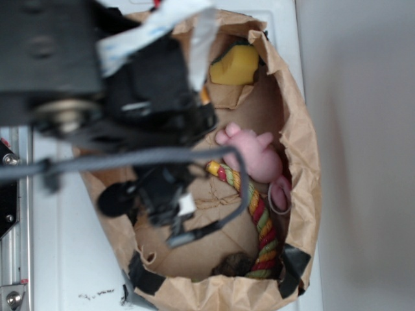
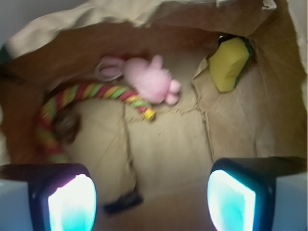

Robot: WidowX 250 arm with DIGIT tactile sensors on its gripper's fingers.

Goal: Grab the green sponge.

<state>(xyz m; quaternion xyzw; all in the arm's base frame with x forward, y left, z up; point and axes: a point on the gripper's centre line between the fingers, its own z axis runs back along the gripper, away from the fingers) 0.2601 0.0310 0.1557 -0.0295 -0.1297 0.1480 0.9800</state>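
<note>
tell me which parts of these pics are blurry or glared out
Exterior view: the arm and gripper close to the lens are heavily blurred, the green sponge fairly sharp. Wrist view: the fingertips glow washed-out cyan and the whole picture is soft, though the sponge stays recognisable.

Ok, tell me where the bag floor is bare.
Bare floor: the middle patch between the end effector, the striped rope and the green sponge. Crowded: the far side, where the pink pig lies against the rope, and the sponge's corner.

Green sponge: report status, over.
Gripper open, empty, above bag floor. Sponge propped in far corner of bag, untouched. Pig and rope off to the side, path clear.
</note>
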